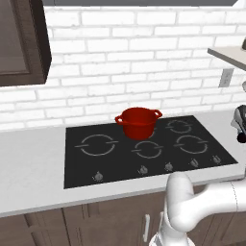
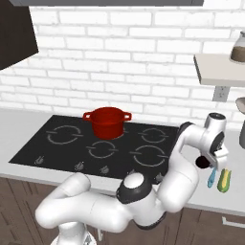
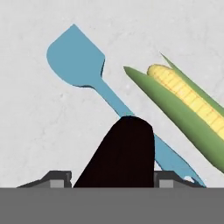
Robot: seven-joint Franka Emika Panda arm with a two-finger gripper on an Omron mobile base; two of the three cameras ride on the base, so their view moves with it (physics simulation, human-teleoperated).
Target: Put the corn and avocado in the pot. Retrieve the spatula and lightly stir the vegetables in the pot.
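Observation:
My gripper [image 3: 111, 179] is shut on the avocado [image 3: 120, 153], a dark, near-black lump between the two fingertips. Below it on the pale counter lie the blue spatula [image 3: 76, 57] and the corn [image 3: 183, 103], a yellow ear in green husk, side by side. The avocado hides part of the spatula's handle. From the right base, the gripper [image 2: 210, 160] holds the avocado [image 2: 202, 162] right of the cooktop, just above the spatula [image 2: 211, 178] and corn [image 2: 223, 179]. The red pot [image 2: 107, 122] stands on a rear burner, well to the gripper's left. The pot [image 1: 138, 122] is apart from everything else.
The black cooktop [image 1: 120, 166] has several burners and a row of knobs along its front. A shelf [image 2: 217, 69] with a jar [image 2: 238, 48] juts from the brick wall above the gripper, with a wall outlet [image 2: 220, 93] below it. A dark cabinet [image 1: 21, 43] hangs at upper left.

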